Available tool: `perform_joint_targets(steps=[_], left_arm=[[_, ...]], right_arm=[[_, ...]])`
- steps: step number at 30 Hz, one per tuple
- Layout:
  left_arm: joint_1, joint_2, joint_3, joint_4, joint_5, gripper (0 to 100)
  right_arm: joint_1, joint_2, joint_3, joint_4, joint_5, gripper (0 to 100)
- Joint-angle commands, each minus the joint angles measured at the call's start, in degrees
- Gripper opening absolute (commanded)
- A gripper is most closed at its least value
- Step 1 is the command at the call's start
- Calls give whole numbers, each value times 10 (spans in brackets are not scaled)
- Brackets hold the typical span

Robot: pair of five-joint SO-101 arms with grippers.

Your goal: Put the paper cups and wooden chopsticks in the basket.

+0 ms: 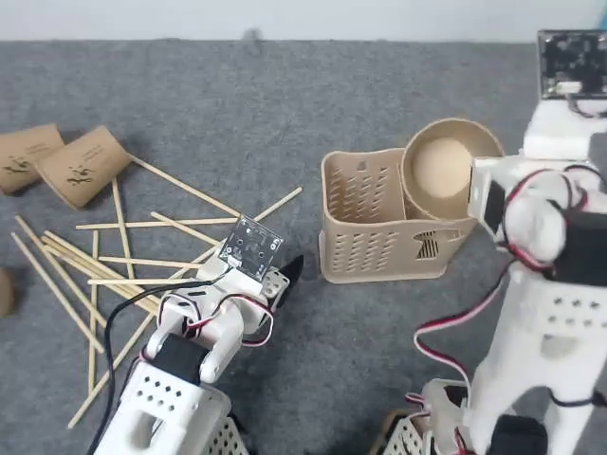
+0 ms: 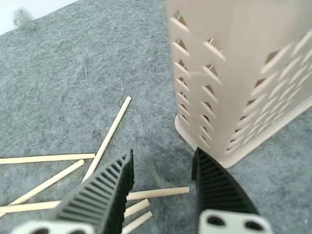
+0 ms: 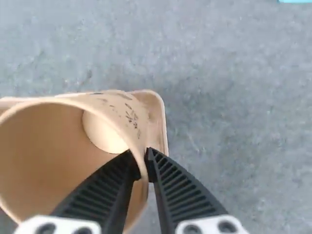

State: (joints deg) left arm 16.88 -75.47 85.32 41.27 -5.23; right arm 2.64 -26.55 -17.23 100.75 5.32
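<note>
The beige slotted basket point(image 1: 375, 223) stands upright mid-table. My right gripper point(image 3: 142, 161) is shut on the rim of a paper cup point(image 3: 58, 161), pinching its wall. That cup point(image 1: 446, 166) is tilted, with its mouth facing up, above the basket's right part. My left gripper point(image 2: 163, 168) is open and low over the felt just left of the basket point(image 2: 239, 78), with nothing between its fingers. Chopstick ends point(image 2: 156, 192) lie under it. Several wooden chopsticks point(image 1: 123, 256) are scattered to the left. Two more paper cups point(image 1: 83, 166) point(image 1: 24, 156) lie on their sides at the far left.
Grey felt covers the table. A brown round object point(image 1: 5, 289) shows at the left edge. The left arm's base point(image 1: 171, 398) stands at the front, the right arm's white body point(image 1: 550, 284) at the right. Bare felt lies behind the basket.
</note>
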Motion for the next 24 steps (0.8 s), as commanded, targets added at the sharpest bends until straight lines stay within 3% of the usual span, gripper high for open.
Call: perform_joint_targets(steps=[1,13,19,24], left_arm=[[-4,-4,-3,-13,-5,188],[-4,-4,-3,-13,-5,188],[-4,-4,-2,-13,-5,188],[-4,-4,-2,-12,-5,188]], right_arm=[[-3,3,14,24,14,7],[21,71,37,23,34,17],[25,93,27,22,33,189],[45,77,-25,21,14,199]])
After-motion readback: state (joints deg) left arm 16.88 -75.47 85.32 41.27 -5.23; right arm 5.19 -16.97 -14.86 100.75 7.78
